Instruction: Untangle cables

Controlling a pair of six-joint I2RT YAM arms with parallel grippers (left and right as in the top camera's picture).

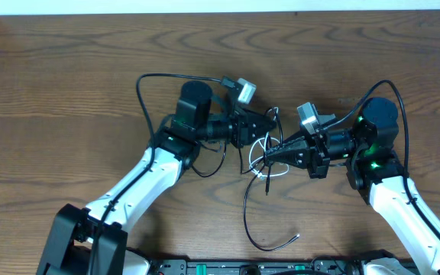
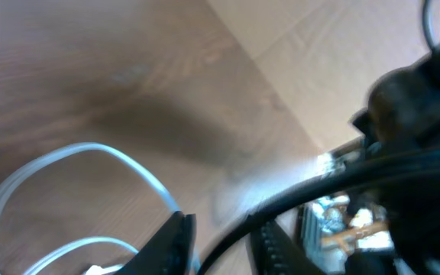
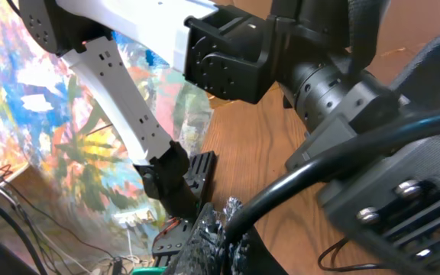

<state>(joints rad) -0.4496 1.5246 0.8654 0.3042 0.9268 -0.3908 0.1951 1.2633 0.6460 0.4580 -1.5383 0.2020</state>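
Note:
The black cable (image 1: 247, 214) runs from between the two grippers down to a plug end near the front edge. The white cable (image 1: 279, 171) lies in small loops under the gripper tips. My left gripper (image 1: 272, 126) points right. In the left wrist view its fingers (image 2: 224, 248) are closing around the black cable (image 2: 319, 187), with the white cable's loops (image 2: 90, 147) to the left. My right gripper (image 1: 268, 159) points left, over the white loops. In the right wrist view its jaws (image 3: 224, 233) are shut on the black cable (image 3: 296, 179), which rises toward the left arm.
Both arms meet mid-table, their tips a few centimetres apart. The left arm's body (image 3: 281, 53) fills the right wrist view. Thick black robot cables arc over each arm (image 1: 140, 95). The table's far edge (image 1: 220, 11) meets a white surface, and the arm bases (image 1: 90, 237) are at the front.

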